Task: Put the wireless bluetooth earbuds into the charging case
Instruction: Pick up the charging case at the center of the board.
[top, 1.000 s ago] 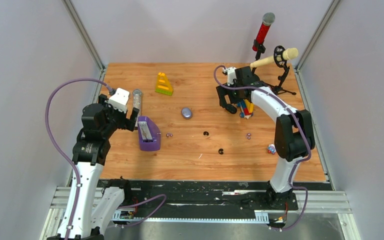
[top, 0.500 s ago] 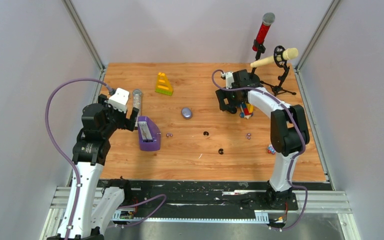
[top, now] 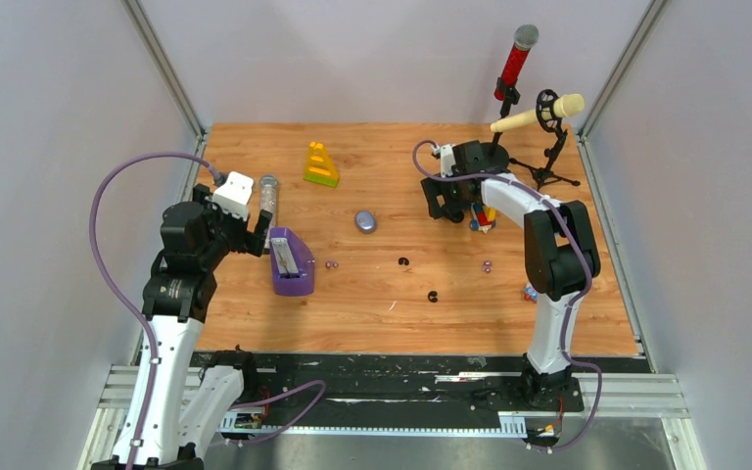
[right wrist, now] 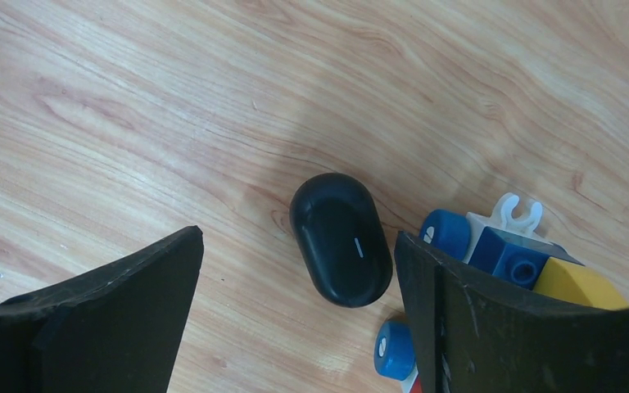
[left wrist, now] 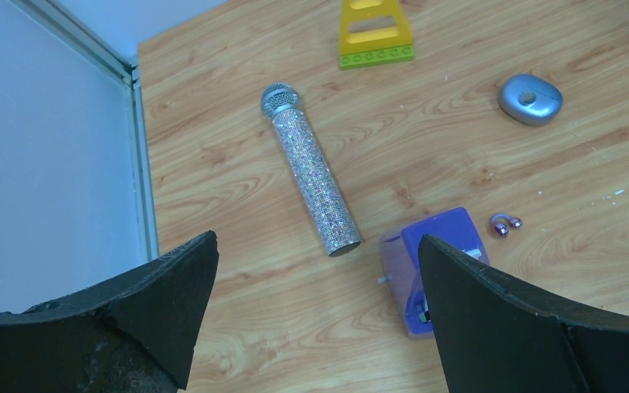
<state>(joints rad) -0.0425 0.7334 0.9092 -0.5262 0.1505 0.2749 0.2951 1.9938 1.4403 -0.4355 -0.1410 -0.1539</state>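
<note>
Nearest me, one black earbud (top: 434, 295) lies on the table (top: 352, 313), with a second black earbud (top: 403, 261) just beyond it. One purple earbud sits just beside the purple metronome (top: 291, 262), and another purple earbud (top: 487, 264) lies well apart to the right. My left jaws hang wide near that metronome, holding nothing. Further out, my right jaws stand wide astride the shut black charging case (right wrist: 341, 239), next to toy blocks (right wrist: 516, 254).

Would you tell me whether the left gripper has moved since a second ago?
No. The left gripper stays open, just left of the purple metronome.
</note>
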